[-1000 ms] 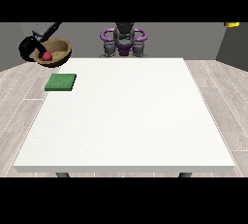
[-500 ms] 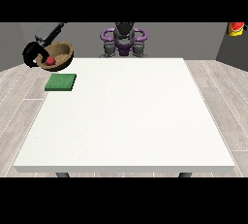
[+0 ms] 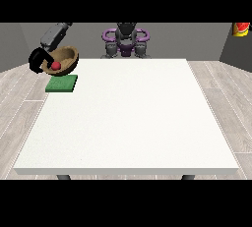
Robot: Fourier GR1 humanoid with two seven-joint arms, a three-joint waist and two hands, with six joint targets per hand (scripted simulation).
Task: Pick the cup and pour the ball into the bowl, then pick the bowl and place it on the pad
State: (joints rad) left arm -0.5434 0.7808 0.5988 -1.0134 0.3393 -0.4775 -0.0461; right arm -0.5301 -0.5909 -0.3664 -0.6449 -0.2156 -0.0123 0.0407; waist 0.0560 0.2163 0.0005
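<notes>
A wooden bowl (image 3: 64,58) hangs tilted at the table's far left corner, just behind the green pad (image 3: 62,83). A red ball (image 3: 56,66) lies inside the bowl. The black hand at the view's left (image 3: 37,60) curls round the bowl's left rim. Whether the bowl touches the pad I cannot tell. The pad lies flat on the white table (image 3: 128,123). A red and yellow object (image 3: 241,28), perhaps the cup, shows at the view's top right edge, off the table. The hand at the view's right shows nowhere.
The robot's torso (image 3: 125,42) stands behind the table's far edge at the middle. Grey wood floor surrounds the table on both sides.
The hand at the view's left has carried the bowl with the ball to the right and a little lower, closer to the pad. The red and yellow object has come further into view.
</notes>
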